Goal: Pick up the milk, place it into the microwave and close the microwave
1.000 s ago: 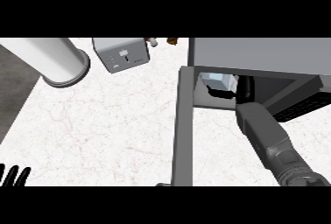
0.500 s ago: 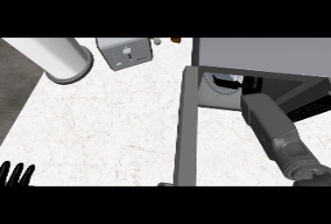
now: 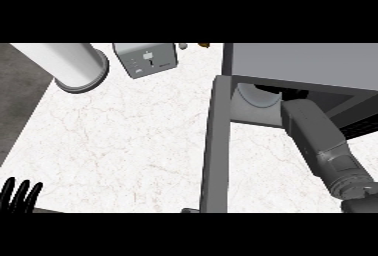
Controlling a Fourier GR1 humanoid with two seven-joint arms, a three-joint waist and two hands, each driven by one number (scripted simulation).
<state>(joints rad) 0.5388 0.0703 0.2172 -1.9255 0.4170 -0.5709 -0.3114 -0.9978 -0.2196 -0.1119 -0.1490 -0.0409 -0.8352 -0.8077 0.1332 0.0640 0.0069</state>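
Right forearm [image 3: 317,135] extends into the open microwave [image 3: 295,60] on the counter [image 3: 125,140]. Right hand is partly hidden and milk is hidden; grip cannot be told. Left hand [image 3: 18,194] rests lower left, fingers straight.

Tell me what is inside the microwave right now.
Through the open microwave front, the right forearm reaches in beside a pale round shape. The forearm and the microwave's top cover any milk and part of the right hand, so no milk can be seen.
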